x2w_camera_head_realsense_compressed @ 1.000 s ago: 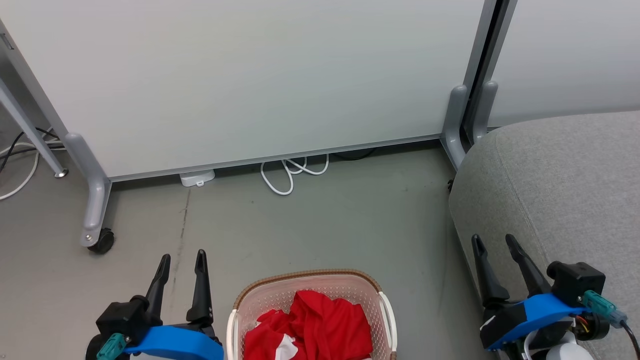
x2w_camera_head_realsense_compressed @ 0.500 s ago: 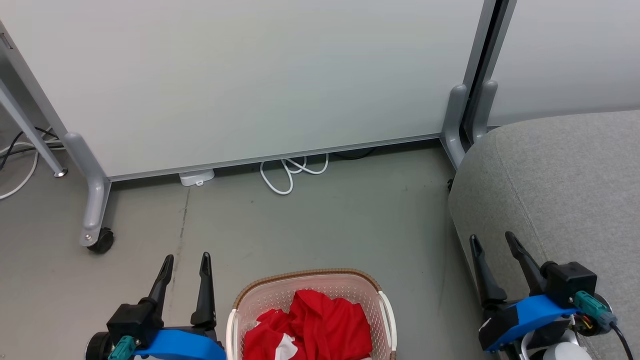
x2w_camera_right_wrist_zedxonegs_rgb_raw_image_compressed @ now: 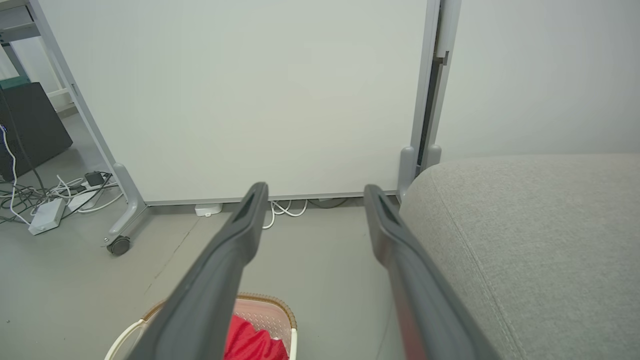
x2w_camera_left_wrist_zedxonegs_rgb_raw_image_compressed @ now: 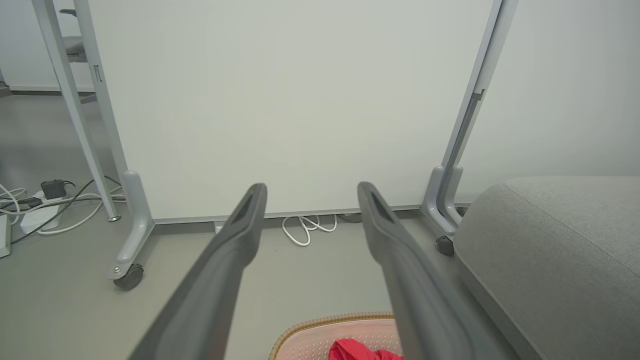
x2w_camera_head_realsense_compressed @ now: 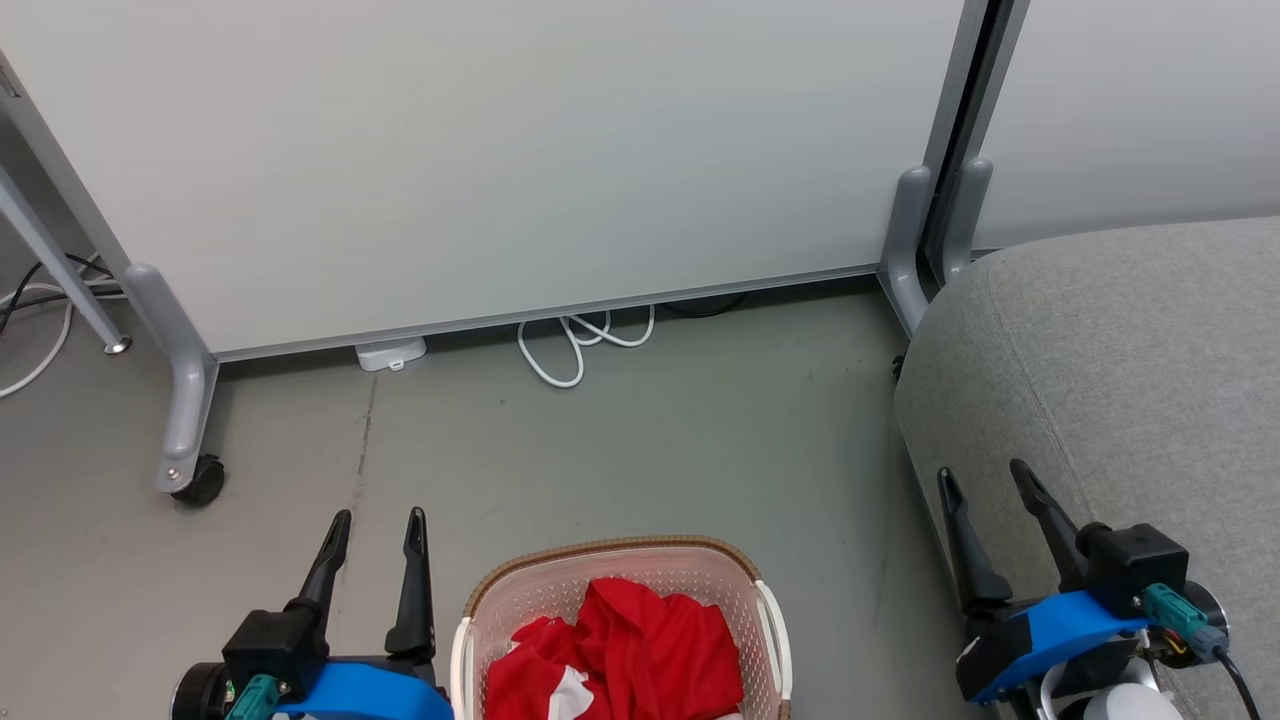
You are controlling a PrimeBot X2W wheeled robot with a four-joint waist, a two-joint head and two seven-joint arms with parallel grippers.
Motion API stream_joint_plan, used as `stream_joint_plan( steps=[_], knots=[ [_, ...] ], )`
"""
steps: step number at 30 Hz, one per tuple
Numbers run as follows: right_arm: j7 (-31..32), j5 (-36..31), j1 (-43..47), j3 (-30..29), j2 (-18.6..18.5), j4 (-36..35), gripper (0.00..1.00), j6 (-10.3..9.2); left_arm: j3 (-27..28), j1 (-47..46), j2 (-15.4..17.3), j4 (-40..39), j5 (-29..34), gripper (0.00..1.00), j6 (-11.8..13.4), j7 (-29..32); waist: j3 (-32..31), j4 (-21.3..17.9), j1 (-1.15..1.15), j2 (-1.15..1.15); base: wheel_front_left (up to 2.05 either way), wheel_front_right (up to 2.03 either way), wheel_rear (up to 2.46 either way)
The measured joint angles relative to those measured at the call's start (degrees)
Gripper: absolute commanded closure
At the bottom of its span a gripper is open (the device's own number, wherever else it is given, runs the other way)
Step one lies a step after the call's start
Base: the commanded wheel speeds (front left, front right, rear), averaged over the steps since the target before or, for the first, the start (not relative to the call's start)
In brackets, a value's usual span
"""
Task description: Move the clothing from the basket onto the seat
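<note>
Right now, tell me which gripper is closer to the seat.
The right gripper: it hovers at the edge of the seat, while the left gripper sits across the basket from it.

Indoor test bay of an office or laboratory type, screened off rather than walled. 2 tall pale grey partition panels (x2w_camera_head_realsense_compressed: 500, 150) stand on grey metal legs, at least 2 of which end in black castor wheels (x2w_camera_head_realsense_compressed: 203, 481). The smooth bare grey floor (x2w_camera_head_realsense_compressed: 650, 450) carries a looped white cable (x2w_camera_head_realsense_compressed: 575, 345) and a small white adapter box (x2w_camera_head_realsense_compressed: 390, 354) at the panel's lower edge. A white power strip with tangled leads (x2w_camera_right_wrist_zedxonegs_rgb_raw_image_compressed: 46, 216) lies near a dark cabinet (x2w_camera_right_wrist_zedxonegs_rgb_raw_image_compressed: 30, 125). A large grey woven-fabric sofa (x2w_camera_head_realsense_compressed: 1130, 370) stands close to the panels.
</note>
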Motion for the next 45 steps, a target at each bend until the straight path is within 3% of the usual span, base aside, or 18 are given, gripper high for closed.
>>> stream_joint_plan(
  steps=[14, 31, 45],
  knots=[
    [-0.21, 0.52, -1.91, 0.97, -0.02, -1.21, 0.00, 0.00, -0.36, -0.47, -0.02, 1.81, -0.74, 0.00, -0.08, -0.01, 3.08, -0.56, 0.00, 0.00, 0.00, 0.00, 0.00],
    [-2.10, 1.46, -10.72, 4.58, -0.08, -4.67, 0.00, 0.00, -7.31, -15.78, 0.02, 19.40, -3.27, 0.00, -0.67, 2.36, 21.80, -4.25, 0.02, 0.00, 0.00, 0.00, 0.00],
    [-4.93, 4.77, -14.50, 8.01, -0.14, -6.04, 0.00, 0.00, -12.48, -28.31, 2.25, 34.27, -7.76, 0.00, -0.98, 4.92, 34.56, -11.22, 0.01, 0.00, 0.00, 0.00, 0.00]
  ],
)
